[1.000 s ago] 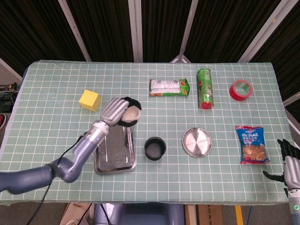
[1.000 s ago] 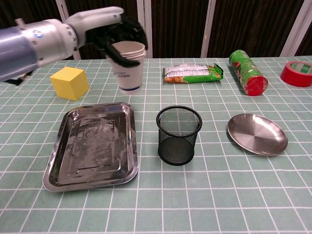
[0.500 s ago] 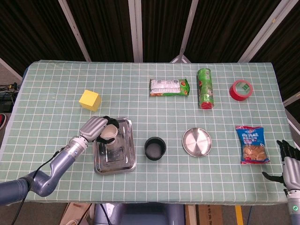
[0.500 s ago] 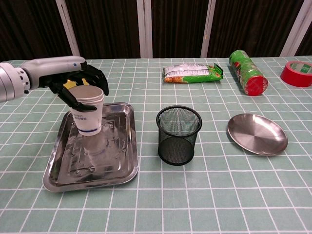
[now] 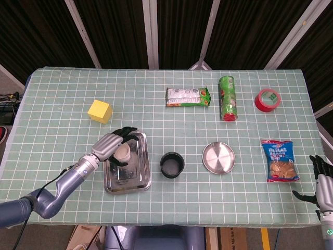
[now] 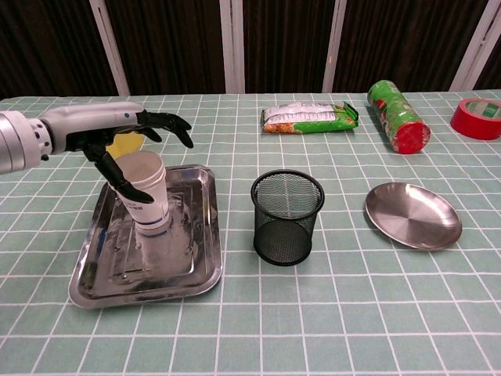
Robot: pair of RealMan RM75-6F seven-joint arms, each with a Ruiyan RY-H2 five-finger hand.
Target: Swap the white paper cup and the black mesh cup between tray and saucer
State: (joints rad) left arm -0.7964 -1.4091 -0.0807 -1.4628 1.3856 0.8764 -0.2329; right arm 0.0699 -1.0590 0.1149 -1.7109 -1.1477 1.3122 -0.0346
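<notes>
The white paper cup [image 5: 123, 154] [image 6: 147, 196] stands upright on the steel tray [image 5: 136, 176] [image 6: 188, 258]. My left hand [image 5: 112, 146] [image 6: 109, 133] hovers over and just left of the cup. Its fingers are spread away from the cup, and the thumb hangs close across the cup's front. The black mesh cup [image 5: 172, 164] [image 6: 287, 217] stands on the tablecloth between the tray and the round steel saucer [image 5: 218, 157] [image 6: 412, 215], which has nothing on it. My right hand [image 5: 320, 179] shows at the lower right edge of the head view, fingers apart, holding nothing.
A yellow cube [image 5: 99, 111] [image 6: 119, 146] sits behind the tray, partly hidden by my left hand. Further back lie a green snack packet [image 5: 188, 97] [image 6: 311, 116], a green can [image 5: 227, 98] [image 6: 398, 115] and red tape [image 5: 267, 100] [image 6: 477, 117]. A blue snack bag [image 5: 281, 160] lies right of the saucer.
My left hand carried the paper cup from above the table behind the tray down onto it, then spread its fingers off the cup. The right hand stayed put.
</notes>
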